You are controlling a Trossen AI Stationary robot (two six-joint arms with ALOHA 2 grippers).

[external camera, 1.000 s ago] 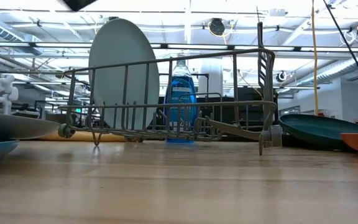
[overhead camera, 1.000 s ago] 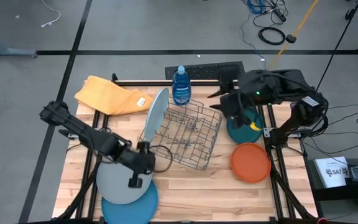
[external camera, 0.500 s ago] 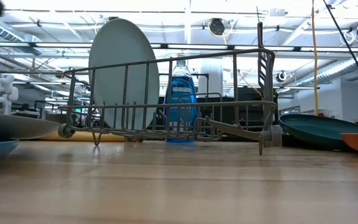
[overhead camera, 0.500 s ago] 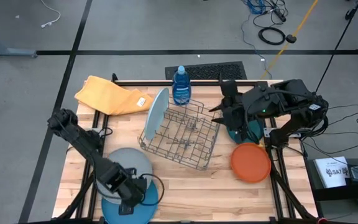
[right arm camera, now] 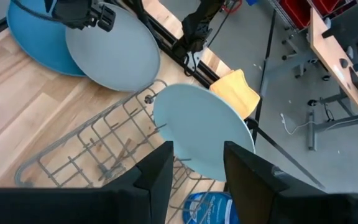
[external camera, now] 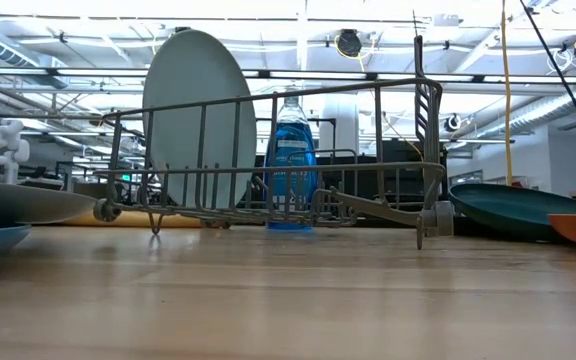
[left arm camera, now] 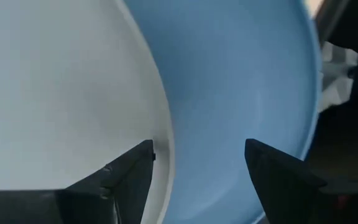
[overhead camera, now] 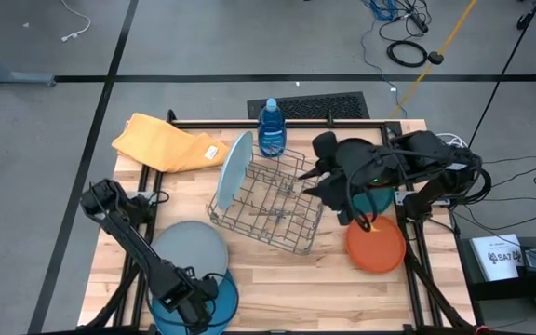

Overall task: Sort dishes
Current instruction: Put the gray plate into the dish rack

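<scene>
My left end effector (overhead camera: pixel 196 305) hovers spread over the blue plate (overhead camera: pixel 220 300), beside the overlapping grey plate (overhead camera: pixel 189 251). If I descend off-centre, a finger could catch both rims. My right end effector (overhead camera: pixel 328 184) hangs empty, part-open, near the rack (overhead camera: pixel 273 200).

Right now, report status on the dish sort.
Left end effector open over blue plate, beside grey plate. Right end effector empty above wire rack. Light blue plate upright in rack. Nothing blocking.
</scene>
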